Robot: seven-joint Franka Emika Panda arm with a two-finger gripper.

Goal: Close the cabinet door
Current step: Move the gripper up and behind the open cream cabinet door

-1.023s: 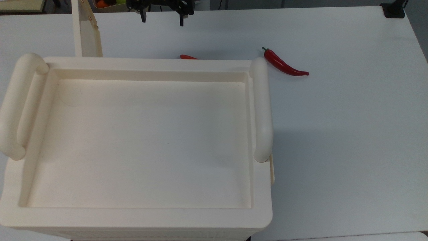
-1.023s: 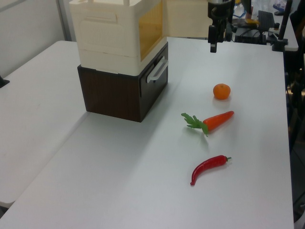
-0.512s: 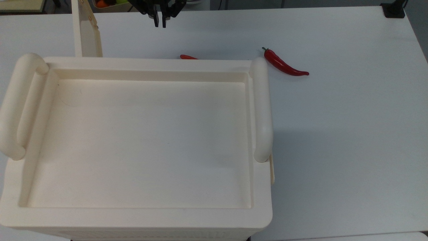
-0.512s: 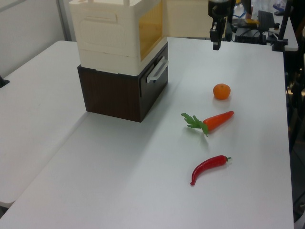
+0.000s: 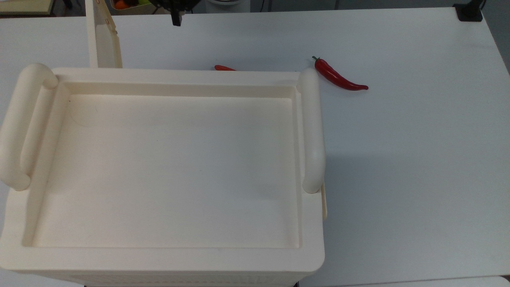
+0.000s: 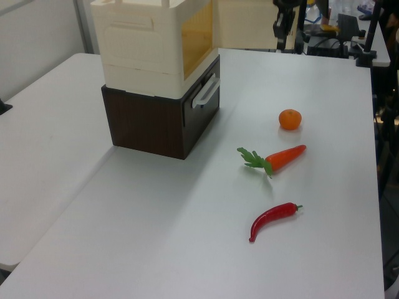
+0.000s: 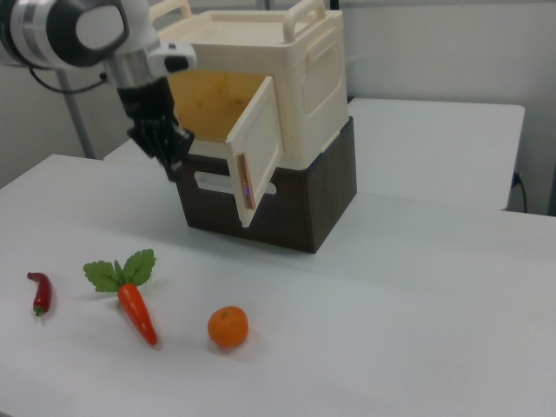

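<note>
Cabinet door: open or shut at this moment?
Open. In the right view the cabinet door swings out from the cabinet, exposing the yellowish interior; the gripper hangs beside it, not touching.

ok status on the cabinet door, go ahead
Gripper shut, empty, off the door. Cabinet door swung open on the cabinet. Nothing between gripper and door.

Lab: white tables (image 6: 187,237) (toy vegetables, robot arm (image 7: 78,30))

White table (image 6: 156,249) carries 1 dark brown drawer unit (image 6: 149,124), 1 orange (image 6: 290,119), 1 carrot (image 6: 277,158) with green leaves, 1 red chili pepper (image 6: 272,218), all well apart.
</note>
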